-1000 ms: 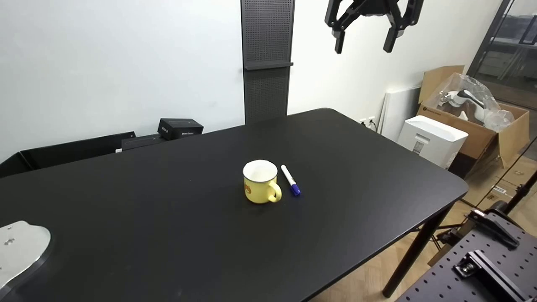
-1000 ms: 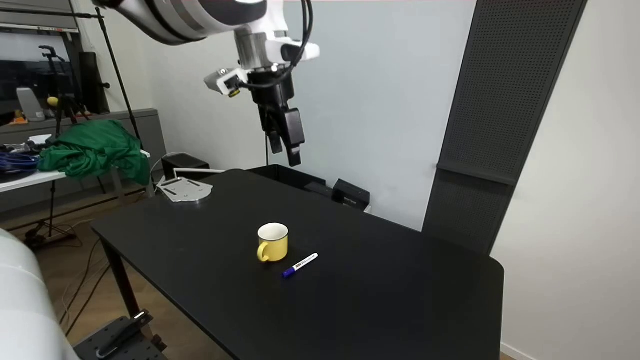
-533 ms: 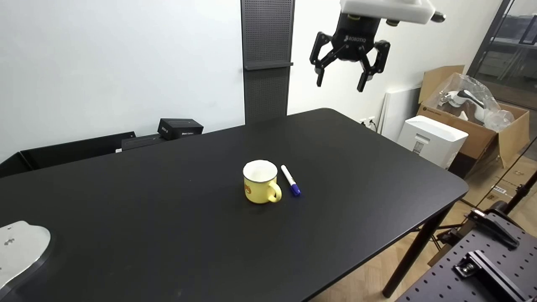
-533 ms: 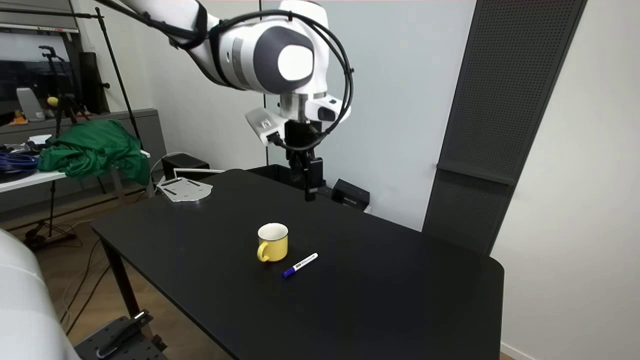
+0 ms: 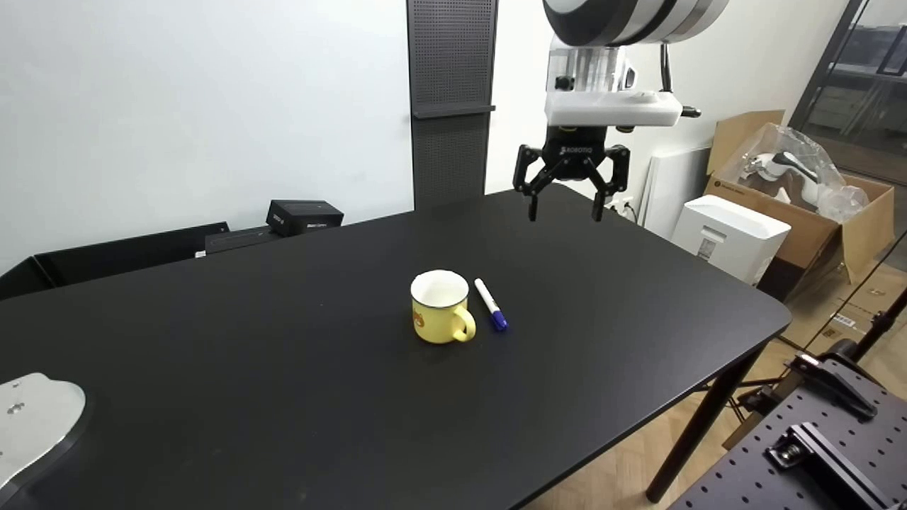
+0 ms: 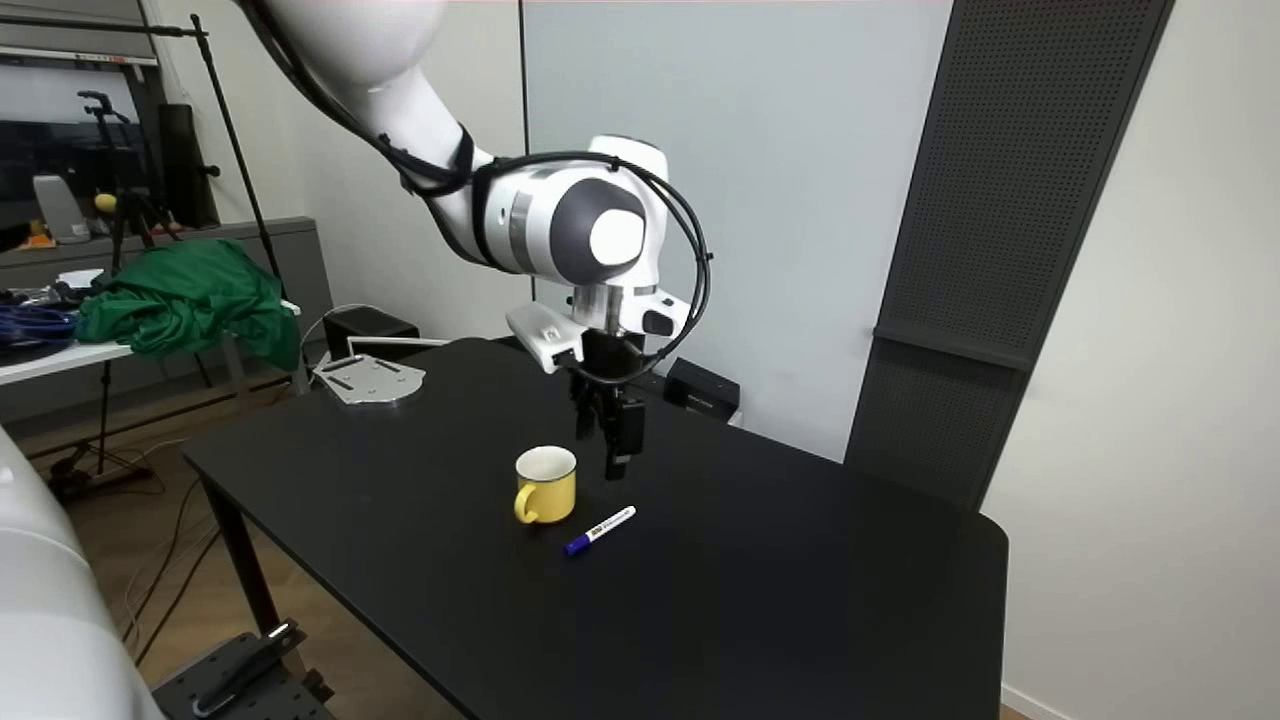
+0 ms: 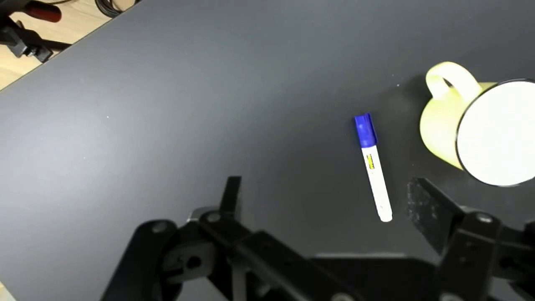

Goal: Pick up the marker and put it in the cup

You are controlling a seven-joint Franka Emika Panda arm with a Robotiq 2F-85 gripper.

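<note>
The marker, white with a blue cap, lies flat on the black table in both exterior views and the wrist view. The yellow cup stands upright beside it, apart, in both exterior views; in the wrist view the cup is cut off at the right edge. Its handle points toward the marker's capped end side. My gripper is open and empty above the table. It also shows side-on. In the wrist view the marker appears between the fingertips, nearer the right finger.
The black table carries a grey metal plate, also seen in an exterior view. Black boxes stand behind the table's back edge. A white box and an open cardboard box stand on the floor beyond the table.
The arm and open gripper have come down from high above toward the table, moving closer to the marker and cup. The marker and cup have not moved.
</note>
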